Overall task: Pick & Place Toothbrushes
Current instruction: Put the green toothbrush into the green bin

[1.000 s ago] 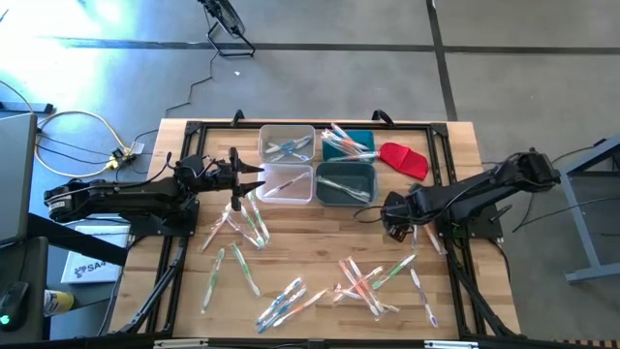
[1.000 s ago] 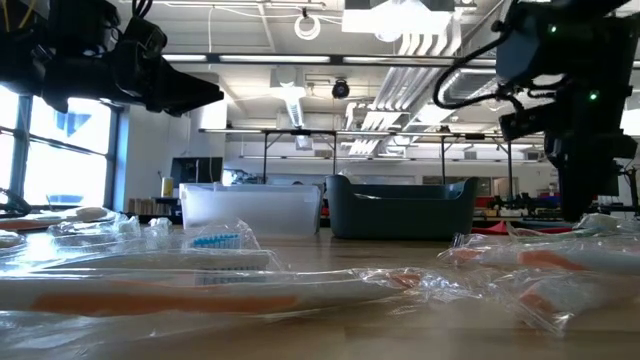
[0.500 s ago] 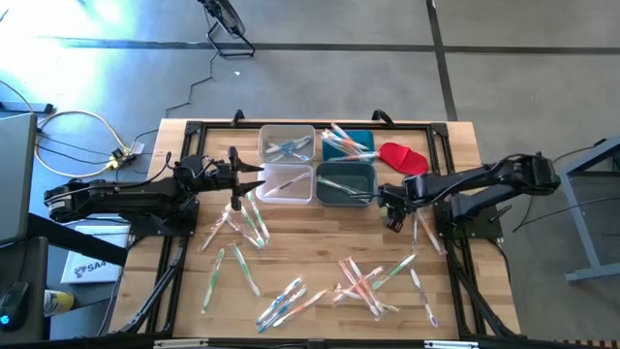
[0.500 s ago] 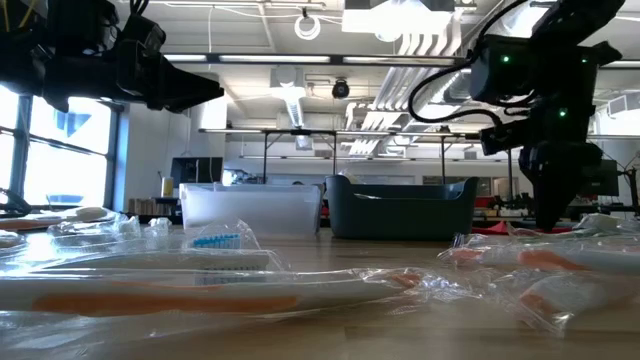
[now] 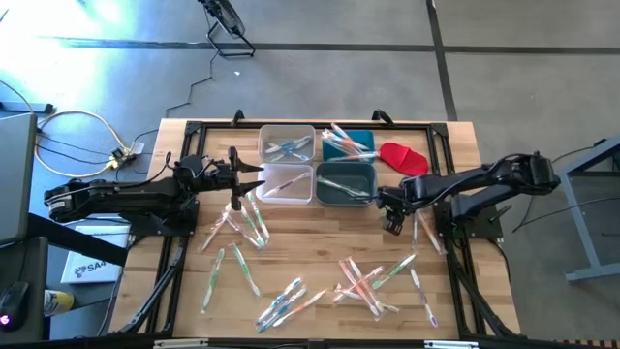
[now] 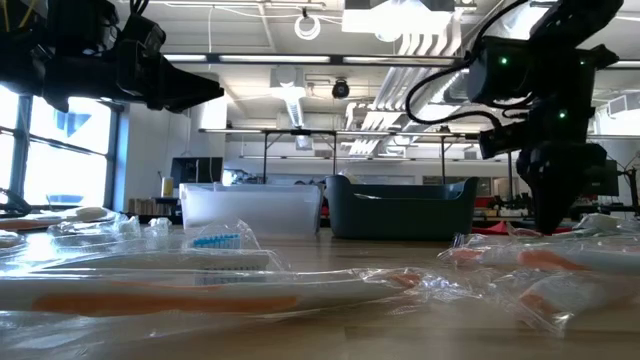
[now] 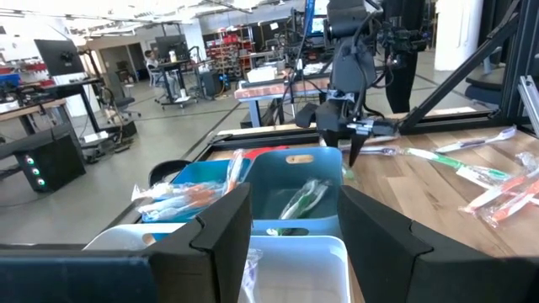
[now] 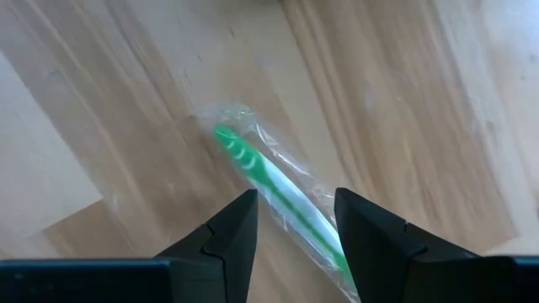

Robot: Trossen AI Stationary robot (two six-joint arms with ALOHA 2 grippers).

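Wrapped toothbrushes lie loose on the wooden table in clusters (image 5: 244, 225), (image 5: 289, 302), (image 5: 368, 281). More lie in the far clear bin (image 5: 287, 145), the teal bin (image 5: 349, 145) and the dark bin (image 5: 346, 182). My right gripper (image 5: 392, 221) points down near the dark bin's right corner, open. Below it, a green toothbrush (image 8: 268, 181) in clear wrap lies flat on the table, running between the fingers without touching them. My left gripper (image 5: 259, 180) hangs level and open at the left rim of the near clear bin (image 5: 289, 184), with nothing between its fingers (image 7: 221, 227).
A red cloth-like piece (image 5: 404, 158) lies right of the teal bin. The four bins stand in a block at the table's far middle. A black frame (image 5: 455, 242) runs along the table's edges. Bare wood shows between the bins and the near clusters.
My right gripper has swung a little toward the table's left and far edge, nearer the dark bin, turning slightly as it went, and has hardly moved in the last half second. Its fingers stay open. The left arm has kept still.
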